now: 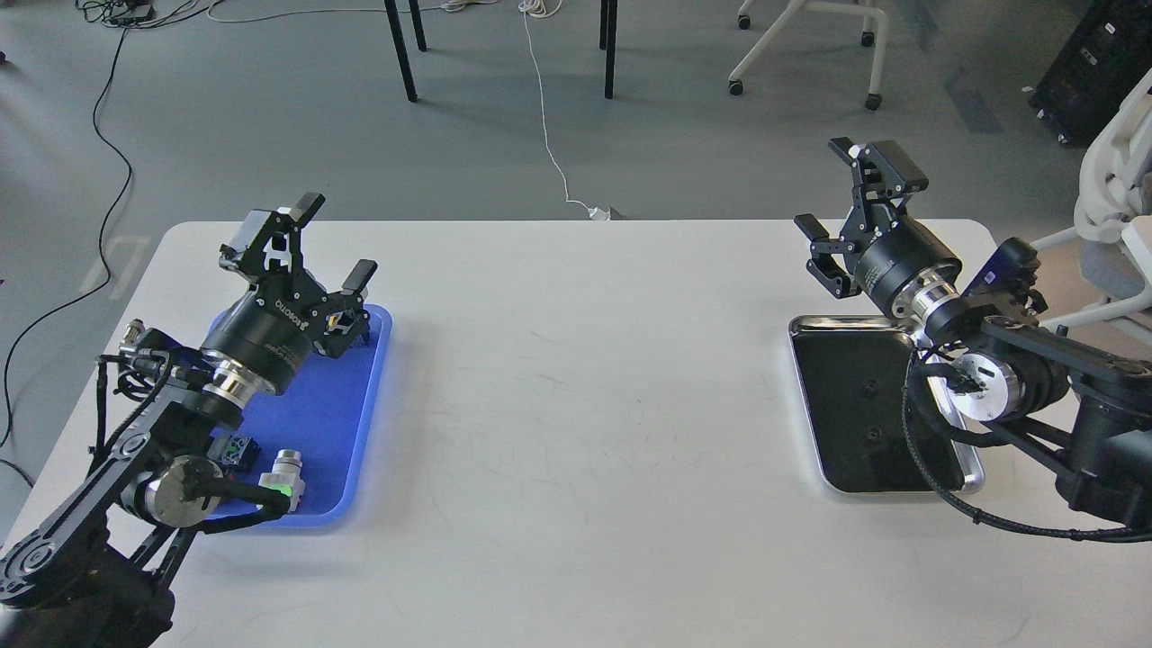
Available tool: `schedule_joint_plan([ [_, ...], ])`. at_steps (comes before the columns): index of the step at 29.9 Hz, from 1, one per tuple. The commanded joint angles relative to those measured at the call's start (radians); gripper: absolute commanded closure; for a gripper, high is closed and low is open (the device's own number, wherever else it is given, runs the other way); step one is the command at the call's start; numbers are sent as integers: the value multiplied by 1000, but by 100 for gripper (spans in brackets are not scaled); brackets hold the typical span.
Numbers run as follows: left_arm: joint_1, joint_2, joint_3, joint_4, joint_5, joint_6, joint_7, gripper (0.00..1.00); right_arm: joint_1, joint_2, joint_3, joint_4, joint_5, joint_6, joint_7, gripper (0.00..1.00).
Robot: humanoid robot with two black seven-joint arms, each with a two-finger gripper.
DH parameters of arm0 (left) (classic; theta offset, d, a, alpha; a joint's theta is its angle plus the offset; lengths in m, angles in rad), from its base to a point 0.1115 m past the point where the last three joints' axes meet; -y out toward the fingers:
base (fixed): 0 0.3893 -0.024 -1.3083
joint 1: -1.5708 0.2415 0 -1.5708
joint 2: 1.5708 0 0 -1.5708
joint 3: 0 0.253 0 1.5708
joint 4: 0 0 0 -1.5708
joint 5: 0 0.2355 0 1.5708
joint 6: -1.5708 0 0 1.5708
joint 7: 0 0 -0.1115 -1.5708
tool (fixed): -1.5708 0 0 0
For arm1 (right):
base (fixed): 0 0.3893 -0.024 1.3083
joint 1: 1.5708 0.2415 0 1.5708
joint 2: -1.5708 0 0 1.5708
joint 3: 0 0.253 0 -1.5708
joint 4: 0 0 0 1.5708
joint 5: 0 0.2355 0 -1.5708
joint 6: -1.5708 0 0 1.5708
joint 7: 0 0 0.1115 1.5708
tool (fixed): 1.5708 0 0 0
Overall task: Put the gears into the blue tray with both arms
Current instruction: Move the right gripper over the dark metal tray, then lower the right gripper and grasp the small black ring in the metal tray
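The blue tray (346, 423) lies at the table's left, partly covered by my left arm. My left gripper (337, 238) hovers over the tray's far end, open, with nothing between its fingers. Two gears (868, 389) (871, 438) show as tiny dark wheels on the dark floor of the silver tray (810, 396) at the right. Above that tray's far edge, my right gripper (850, 193) is raised and open, holding nothing. I cannot make out any gear on the blue tray; my arm hides part of it.
Two push-button switches, one dark with green (236, 448) and one silver with green (286, 472), sit at the blue tray's near end. The white table (585, 405) spans between the trays. A white office chair (1111, 216) stands beyond the right edge.
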Motion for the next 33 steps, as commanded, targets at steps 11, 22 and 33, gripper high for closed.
schedule_joint_plan([
  [11, -4, 11, 0, 0, -9, -9, -4, 2, 53, -90, -36, 31, -139, 83, 0, 1],
  [22, -4, 8, 0, -1, -14, -12, -7, 2, 452, -269, -368, 158, -1058, 228, 0, 1],
  [33, 5, 5, 0, -6, -14, -10, -5, 2, 623, -225, -733, 149, -1649, 223, 0, 2],
])
